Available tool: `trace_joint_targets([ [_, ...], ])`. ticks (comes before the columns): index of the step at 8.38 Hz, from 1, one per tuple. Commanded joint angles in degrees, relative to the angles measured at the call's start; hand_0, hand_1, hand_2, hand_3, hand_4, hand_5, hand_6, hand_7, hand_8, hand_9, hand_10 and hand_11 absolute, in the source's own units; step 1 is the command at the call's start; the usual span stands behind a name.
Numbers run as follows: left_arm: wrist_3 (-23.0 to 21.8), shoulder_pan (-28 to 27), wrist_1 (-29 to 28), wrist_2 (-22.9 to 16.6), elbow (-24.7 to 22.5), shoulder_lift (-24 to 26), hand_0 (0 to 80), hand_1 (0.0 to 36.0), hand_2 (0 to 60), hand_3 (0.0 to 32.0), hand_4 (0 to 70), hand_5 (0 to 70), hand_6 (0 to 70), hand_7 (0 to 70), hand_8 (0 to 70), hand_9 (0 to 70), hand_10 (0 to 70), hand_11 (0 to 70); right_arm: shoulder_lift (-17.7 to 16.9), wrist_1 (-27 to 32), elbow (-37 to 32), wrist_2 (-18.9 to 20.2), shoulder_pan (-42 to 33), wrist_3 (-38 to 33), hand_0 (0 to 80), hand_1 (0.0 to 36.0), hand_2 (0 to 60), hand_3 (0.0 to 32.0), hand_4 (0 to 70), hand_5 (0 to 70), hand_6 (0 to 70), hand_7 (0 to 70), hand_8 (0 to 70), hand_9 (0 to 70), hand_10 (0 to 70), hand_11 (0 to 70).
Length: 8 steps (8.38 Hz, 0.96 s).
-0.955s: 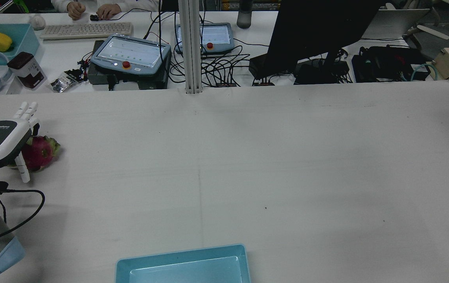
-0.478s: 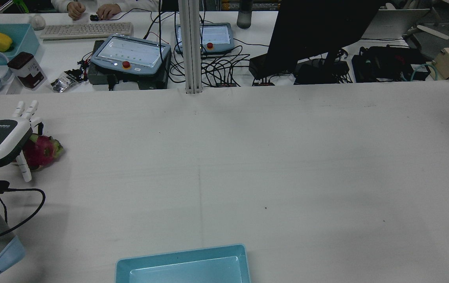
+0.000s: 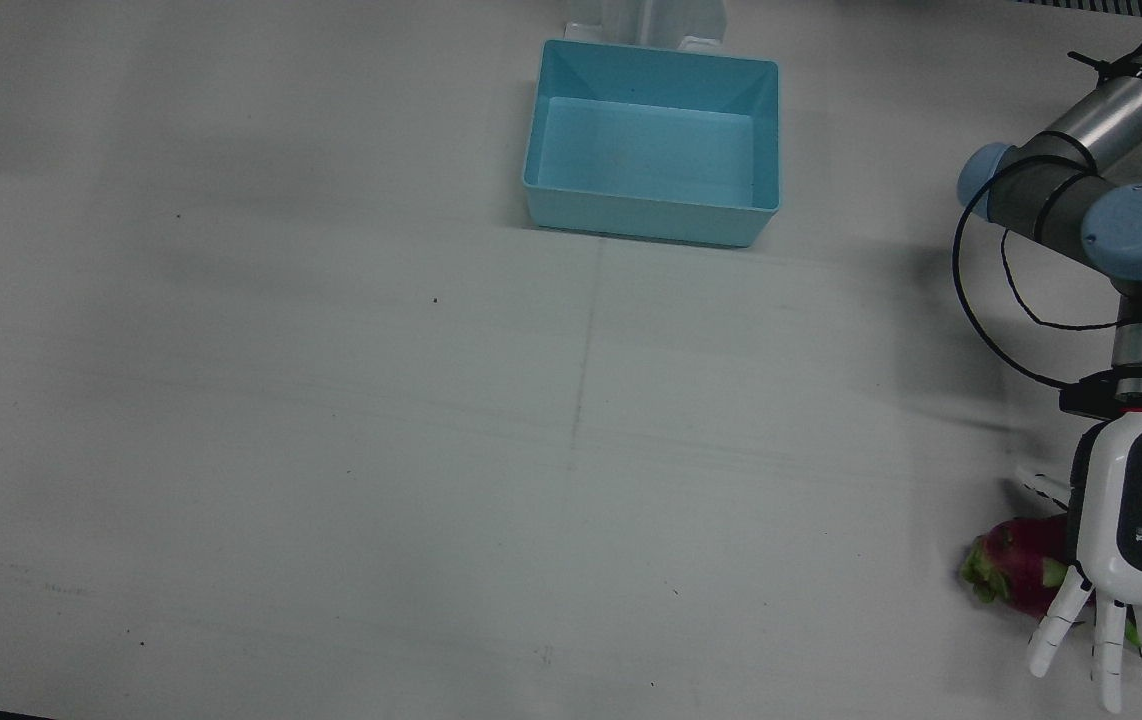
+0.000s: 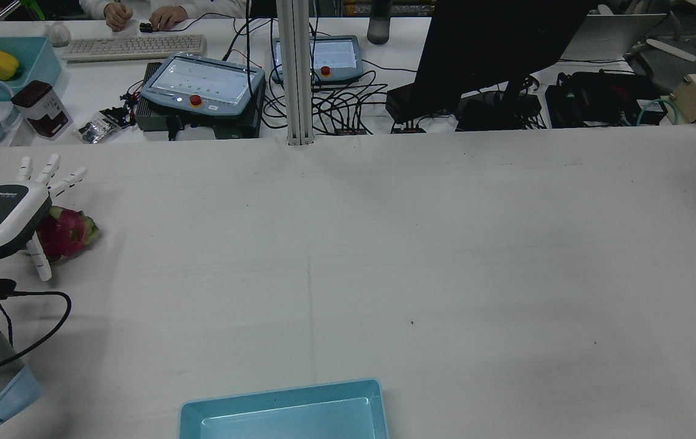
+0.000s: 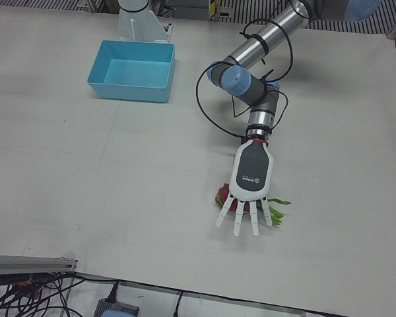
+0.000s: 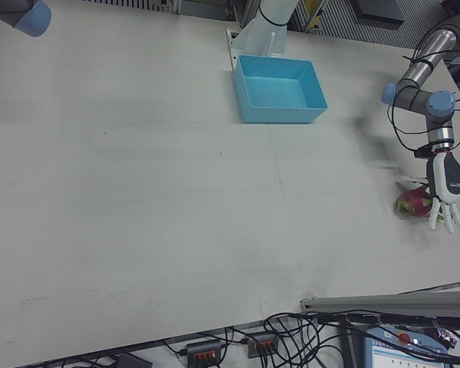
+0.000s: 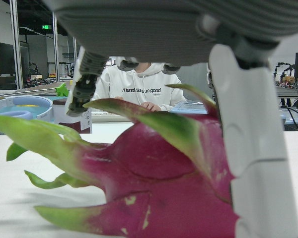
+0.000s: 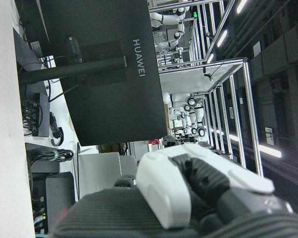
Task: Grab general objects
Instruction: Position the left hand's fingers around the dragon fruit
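Worktop [image 3: 331,400] bare apart from the dragon fruit and the empty blue bin [image 3: 651,140] near the pedestals. Left hand [image 5: 249,191] hovers palm-down over the dragon fruit [image 3: 1016,575] at the worktop's far left edge, fingers spread, holding nothing. Pre-grasp step; next: lower and curl fingers around the fruit. Right hand's state: empty; whether open, cannot tell.

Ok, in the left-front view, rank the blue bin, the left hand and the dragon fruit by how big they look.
1. Blue bin, largest.
2. Left hand, clearly smaller.
3. Dragon fruit, smallest as seen, but the hand covers most of it, so its real size is unsure.
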State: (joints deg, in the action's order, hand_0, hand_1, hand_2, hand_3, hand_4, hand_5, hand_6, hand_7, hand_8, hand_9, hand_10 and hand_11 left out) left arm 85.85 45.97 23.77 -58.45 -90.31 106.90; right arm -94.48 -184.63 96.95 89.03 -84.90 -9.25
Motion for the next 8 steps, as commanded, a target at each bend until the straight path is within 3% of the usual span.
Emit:
trace_joint_targets([
  [1, 0.10, 0.00, -0.47, 0.09, 0.39, 0.07, 51.7, 14.6, 0.0, 28.4, 0.0, 0.0, 0.0, 0.0, 0.0, 0.0, 0.0, 0.0, 0.00, -0.03, 0.00, 0.00, 0.00, 0.03, 0.0, 0.0, 0.0, 0.0, 0.0, 0.0, 0.0, 0.0, 0.0, 0.0, 0.0, 0.0],
  [5, 0.28, -0.09, -1.00, 0.00, 1.09, 0.07, 52.4, 15.6, 0.0, 26.6, 0.0, 0.0, 0.0, 0.0, 0.0, 0.0, 0.0, 0.2, 0.00, 0.06, 0.00, 0.00, 0.00, 0.03, 0.0, 0.0, 0.0, 0.0, 0.0, 0.0, 0.0, 0.0, 0.0, 0.0, 0.0, 0.0],
  [8, 0.10, -0.26, -1.80, -0.09, 2.59, 0.07, 52.5, 16.1, 0.0, 19.4, 3.5, 0.0, 0.0, 0.0, 0.0, 0.0, 0.0, 1.5, 0.00, -0.03, 0.00, 0.00, 0.00, 0.03, 0.0, 0.0, 0.0, 0.0, 0.0, 0.0, 0.0, 0.0, 0.0, 0.0, 0.0, 0.0],
])
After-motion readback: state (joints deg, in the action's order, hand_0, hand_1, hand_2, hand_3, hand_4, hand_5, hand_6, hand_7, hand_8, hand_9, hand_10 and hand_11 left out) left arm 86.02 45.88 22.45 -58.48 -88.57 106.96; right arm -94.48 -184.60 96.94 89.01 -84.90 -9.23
